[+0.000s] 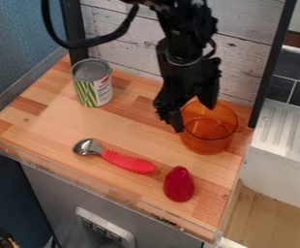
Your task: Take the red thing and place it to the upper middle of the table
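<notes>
The black gripper point(192, 117) hangs over the left part of the orange cup, its two fingers spread apart, one in front of the cup's left side and one over its opening. Whether it touches the cup I cannot tell. A glossy dark red egg-shaped thing point(179, 184) lies near the front right of the wooden table point(140, 109), apart from the gripper. To its left lies a metal scoop with a ribbed red handle point(128, 162), its bowl pointing left.
A translucent orange cup point(211, 138) stands upright at the right. An opened metal can point(93, 86) with a green-striped label stands at the back left. Clear low edging point(23, 88) runs along the left side, and a white plank wall point(123, 51) closes the back.
</notes>
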